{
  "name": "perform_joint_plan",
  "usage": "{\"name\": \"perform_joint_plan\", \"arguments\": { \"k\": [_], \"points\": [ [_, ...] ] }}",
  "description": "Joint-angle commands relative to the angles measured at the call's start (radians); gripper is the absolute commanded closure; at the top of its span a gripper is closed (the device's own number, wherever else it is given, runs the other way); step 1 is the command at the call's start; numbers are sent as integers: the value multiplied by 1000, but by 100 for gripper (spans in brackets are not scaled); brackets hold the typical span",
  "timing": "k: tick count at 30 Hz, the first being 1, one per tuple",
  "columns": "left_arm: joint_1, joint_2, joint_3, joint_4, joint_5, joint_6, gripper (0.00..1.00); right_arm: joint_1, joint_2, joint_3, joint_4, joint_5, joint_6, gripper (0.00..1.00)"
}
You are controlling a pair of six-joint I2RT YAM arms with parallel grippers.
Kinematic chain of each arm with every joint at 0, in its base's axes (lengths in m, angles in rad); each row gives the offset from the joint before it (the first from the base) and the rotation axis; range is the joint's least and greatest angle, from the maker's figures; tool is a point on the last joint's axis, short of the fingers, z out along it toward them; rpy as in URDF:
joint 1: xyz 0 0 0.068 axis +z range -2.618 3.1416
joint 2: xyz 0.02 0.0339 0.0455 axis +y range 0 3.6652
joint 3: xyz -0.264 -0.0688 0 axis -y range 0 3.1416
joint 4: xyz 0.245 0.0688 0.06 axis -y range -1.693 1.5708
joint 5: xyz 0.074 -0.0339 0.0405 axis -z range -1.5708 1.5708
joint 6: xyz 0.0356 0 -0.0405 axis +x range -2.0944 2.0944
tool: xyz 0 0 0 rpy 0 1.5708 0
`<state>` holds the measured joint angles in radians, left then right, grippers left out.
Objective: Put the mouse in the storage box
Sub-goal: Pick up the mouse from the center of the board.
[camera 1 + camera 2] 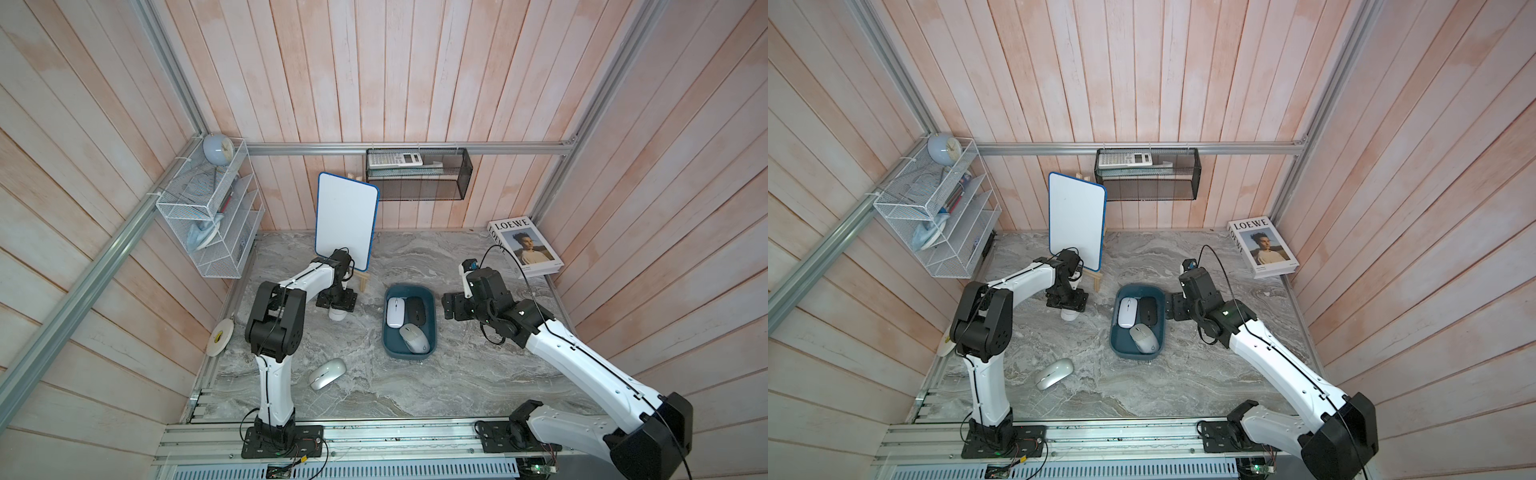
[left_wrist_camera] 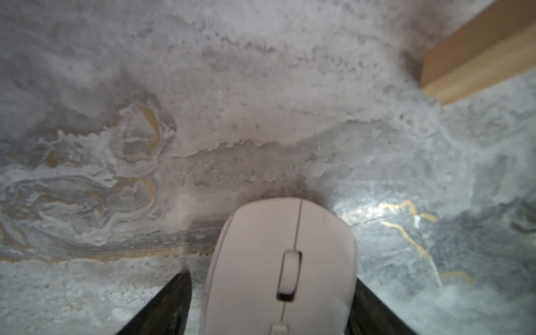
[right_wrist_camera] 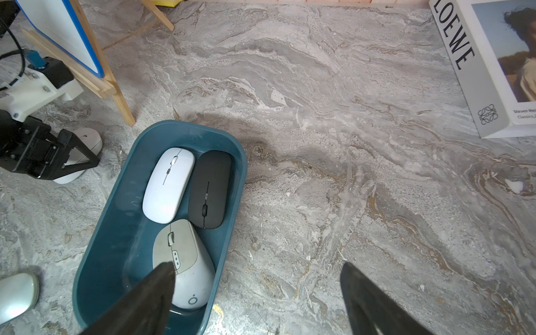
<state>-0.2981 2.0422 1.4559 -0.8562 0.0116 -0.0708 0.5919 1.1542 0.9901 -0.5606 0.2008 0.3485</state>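
Note:
A white mouse (image 1: 337, 315) (image 2: 284, 261) lies on the marble table left of the storage box (image 1: 385, 328) (image 3: 116, 232). My left gripper (image 1: 337, 308) (image 2: 272, 277) points down over it with a finger on each side. One finger touches the mouse; a strip of table shows between the mouse and the other finger. The teal box holds a white mouse (image 1: 395, 311), a black mouse (image 1: 417, 312) and a grey mouse (image 1: 414, 337). A silver mouse (image 1: 327, 373) (image 3: 16, 293) lies nearer the front. My right gripper (image 1: 448, 307) (image 3: 257, 265) hangs open and empty over the box's right edge.
A whiteboard (image 1: 347, 222) stands on a wooden easel (image 2: 478, 58) just behind my left gripper. A book (image 1: 525, 249) lies at the back right. A tape roll (image 1: 219, 336) leans at the left wall. A white wire rack (image 1: 208, 224) and a black mesh basket (image 1: 417, 174) hang on the walls.

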Motion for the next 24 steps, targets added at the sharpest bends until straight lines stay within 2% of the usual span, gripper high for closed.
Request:
{"name": "perform_joint_plan", "arguments": {
  "k": [1,7,11,12,18,20,24],
  "points": [
    [2,26,-13,5,7,-12,25,-6,9,24,-8,-7,17,7],
    [-1,-15,-65,28,12,-48,41,-6,16,18,-2,-11,22,7],
    [-5,-43,-74,20,13,-70,62,-6,22,15,2,-17,30,7],
    [-6,-50,-76,17,13,-71,65,-7,21,15,2,-18,30,7],
    [-40,-177,-105,-3,24,-150,67,-7,29,-7,14,-17,32,7],
    [-84,-229,-89,-28,21,-184,67,-7,41,-13,18,-14,41,7],
    [-233,-317,-51,-57,-11,-283,66,-6,60,-17,27,-27,56,7]
  ]
}}
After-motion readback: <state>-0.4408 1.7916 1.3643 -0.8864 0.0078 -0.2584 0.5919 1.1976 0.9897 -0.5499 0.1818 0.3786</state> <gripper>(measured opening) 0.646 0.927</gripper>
